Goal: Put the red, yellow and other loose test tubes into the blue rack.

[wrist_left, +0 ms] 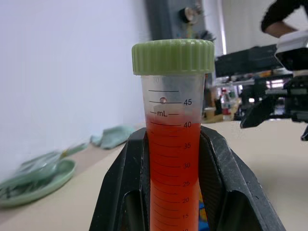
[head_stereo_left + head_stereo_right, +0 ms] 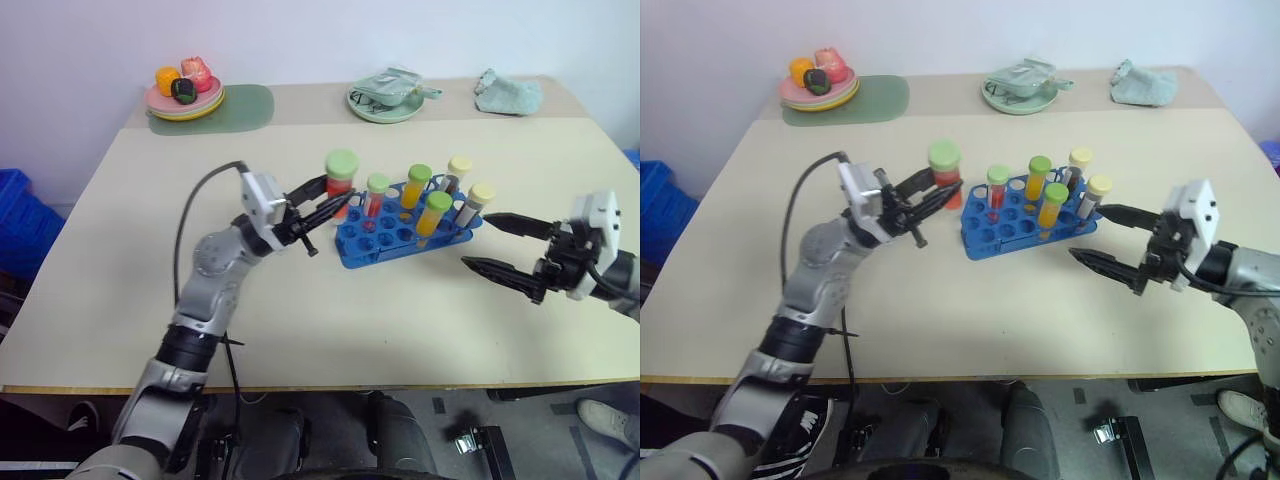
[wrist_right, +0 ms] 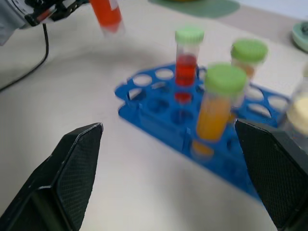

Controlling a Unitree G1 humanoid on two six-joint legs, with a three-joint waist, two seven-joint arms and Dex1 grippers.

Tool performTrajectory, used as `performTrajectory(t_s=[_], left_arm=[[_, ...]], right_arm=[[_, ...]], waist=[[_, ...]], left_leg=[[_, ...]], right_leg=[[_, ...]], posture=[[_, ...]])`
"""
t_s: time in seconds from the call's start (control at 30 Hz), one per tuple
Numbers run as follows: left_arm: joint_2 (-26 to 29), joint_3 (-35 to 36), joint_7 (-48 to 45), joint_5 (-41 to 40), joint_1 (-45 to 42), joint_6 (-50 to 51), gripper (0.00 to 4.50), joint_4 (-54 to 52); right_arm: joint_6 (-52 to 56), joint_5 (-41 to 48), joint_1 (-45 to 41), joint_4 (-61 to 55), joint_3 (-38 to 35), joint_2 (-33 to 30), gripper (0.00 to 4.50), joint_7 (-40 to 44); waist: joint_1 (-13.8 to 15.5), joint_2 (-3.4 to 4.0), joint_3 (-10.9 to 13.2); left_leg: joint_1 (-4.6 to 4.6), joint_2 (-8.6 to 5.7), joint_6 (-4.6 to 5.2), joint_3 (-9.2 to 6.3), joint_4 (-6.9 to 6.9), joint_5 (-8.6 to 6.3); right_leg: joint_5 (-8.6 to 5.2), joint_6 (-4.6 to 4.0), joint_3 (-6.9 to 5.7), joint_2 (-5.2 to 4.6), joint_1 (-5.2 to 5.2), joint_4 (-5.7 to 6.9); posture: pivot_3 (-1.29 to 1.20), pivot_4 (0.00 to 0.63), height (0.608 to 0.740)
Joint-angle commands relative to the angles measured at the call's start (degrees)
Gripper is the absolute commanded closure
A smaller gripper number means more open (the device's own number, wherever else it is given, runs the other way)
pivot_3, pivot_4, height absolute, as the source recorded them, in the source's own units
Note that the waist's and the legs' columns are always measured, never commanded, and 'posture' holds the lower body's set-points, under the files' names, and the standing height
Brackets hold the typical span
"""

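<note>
Left fingers (image 2: 322, 205) pinching a red tube (image 2: 341, 178) beside the blue rack (image 2: 400, 232); right fingers (image 2: 497, 245) spread

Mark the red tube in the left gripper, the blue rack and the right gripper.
red tube (image 1: 173, 159), left wrist view, liquid-filled body
blue rack (image 2: 385, 240), left eye view, top plate
right gripper (image 2: 497, 245), left eye view, between open fingertips

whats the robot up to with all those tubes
It is loading test tubes into the blue rack. The left gripper is shut on a green-capped tube of red liquid, held upright just off the rack's left end. Five capped tubes already stand in the rack. The right gripper is open and holds nothing, beside the rack's right end above the table.
</note>
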Motion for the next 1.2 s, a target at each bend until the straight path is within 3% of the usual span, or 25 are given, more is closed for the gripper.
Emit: performTrajectory(t_s=[0.03,0.2,0.43,1.2], left_arm=[[-4.28,0.07,-1.06,2.34,-3.57,-5.55,3.76,4.93],[-9.62,0.36,-2.66,6.09,-7.31,-12.75,3.76,16.67],[-12.77,1.10,-0.58,11.12,-10.52,-19.48,3.76,26.72],[-17.20,2.17,0.29,12.48,-9.90,-21.36,3.76,34.29]], right_arm=[[-1.82,0.35,0.51,-0.91,-3.03,0.58,0.00,0.33],[-2.15,0.40,1.10,-1.45,-3.07,1.06,0.00,-0.31],[-1.66,0.45,1.48,-2.63,-3.29,1.29,0.00,-1.32],[3.99,3.43,4.65,-10.18,-6.31,0.87,0.00,-5.75]], waist=[[-0.01,0.00,0.00],[0.02,-0.02,0.00],[0.07,-0.03,0.01],[0.06,-0.03,0.01]], left_leg=[[0.00,0.00,0.00,0.00,0.00,0.00],[0.04,0.02,0.01,0.01,0.00,-0.01],[0.05,0.02,0.02,0.00,-0.01,-0.01],[0.07,0.02,0.04,-0.02,-0.01,-0.02]], right_leg=[[0.00,0.00,0.00,0.00,0.00,-0.01],[0.00,0.01,0.00,0.01,0.04,-0.09],[0.01,0.01,0.00,0.01,0.05,-0.10],[0.01,0.03,0.00,0.01,0.05,-0.10]], posture=[[0.00,0.150,0.740],[0.00,0.150,0.740],[0.00,0.150,0.740],[0.00,0.150,0.740]])
